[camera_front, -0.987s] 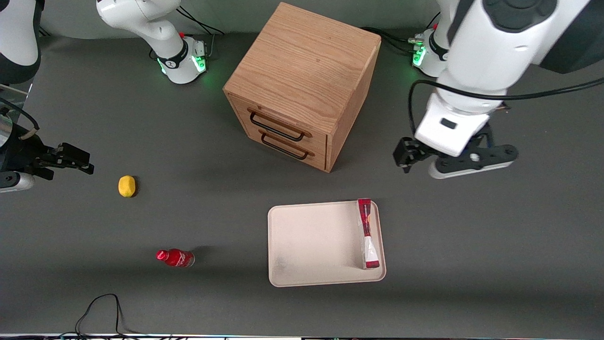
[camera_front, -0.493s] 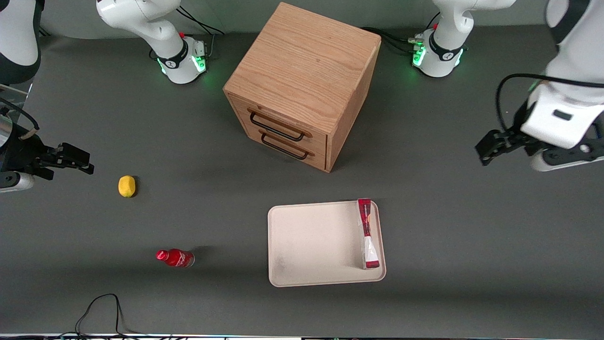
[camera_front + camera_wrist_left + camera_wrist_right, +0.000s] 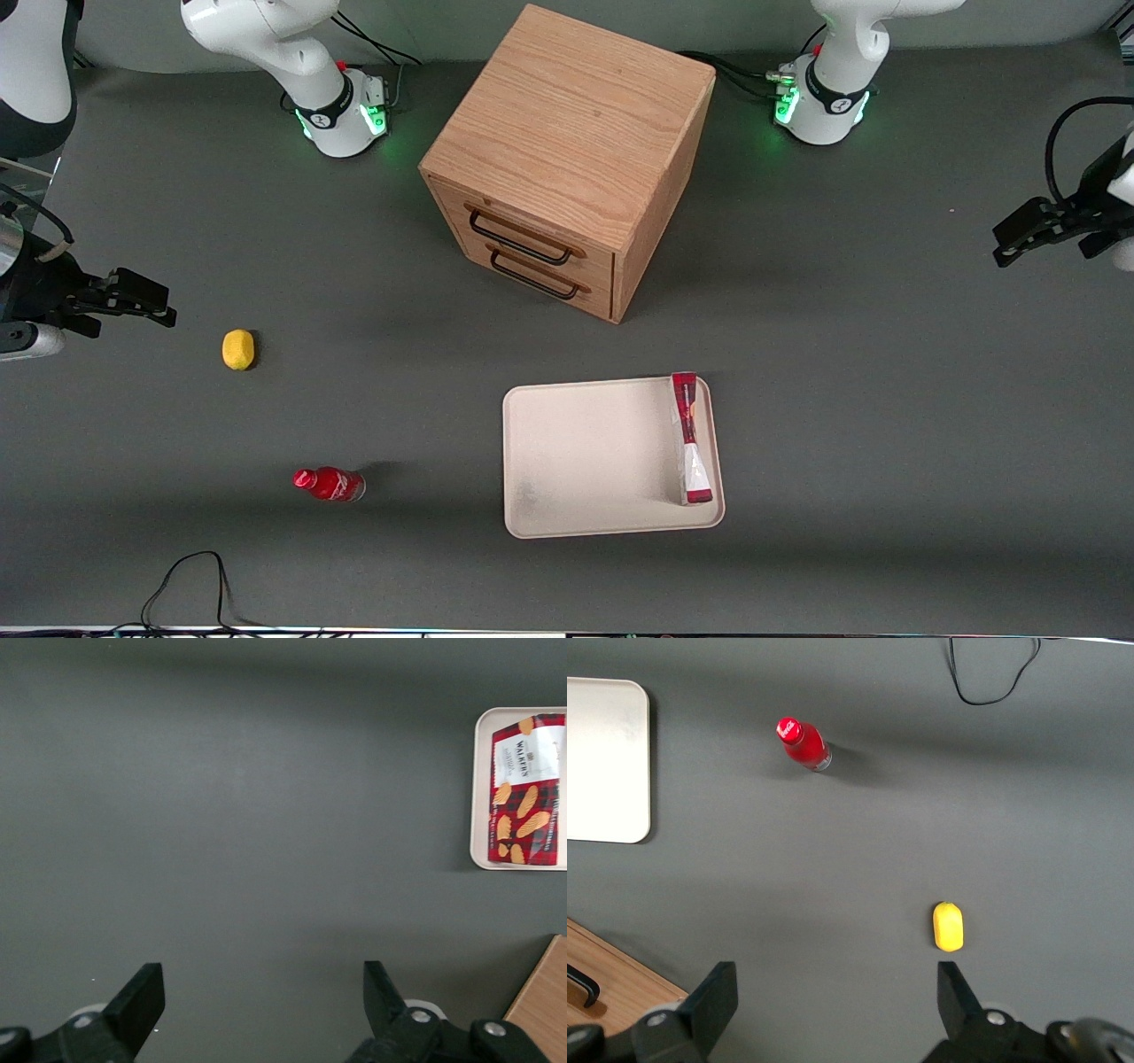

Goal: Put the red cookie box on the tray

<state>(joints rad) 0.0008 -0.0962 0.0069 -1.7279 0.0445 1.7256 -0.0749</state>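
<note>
A dark grey counter (image 3: 886, 425) carries everything in the scene. The largest thing on it is a light oak cabinet with two drawers and black wire handles (image 3: 567, 159), standing farther from the front camera than the tray. Next in size is the large flat cream-white rectangular tray with rounded corners and a low rim (image 3: 585, 461). The long, slim red cardboard cookie box with a white end (image 3: 690, 439) stands on its long narrow side inside the tray, along the edge toward the working arm's end of the counter. The left arm's black two-finger gripper (image 3: 1032, 232) hangs above bare counter at that same end, well apart from the tray, its jaws spread wide and holding nothing.

Judging from this, the placing step is done: the box rests on the tray. The next move seems to call only for the arm to clear away and park, with no further grasp needed.

On the box (image 3: 526, 791) the wrist view shows a red tartan pattern, pictures of golden oval biscuits, and the brand name "Walkers" on the white end; smaller print there is unreadable.

A small red bottle (image 3: 330, 484) and a small yellow lemon-like object (image 3: 237, 348) lie toward the parked arm's end.
</note>
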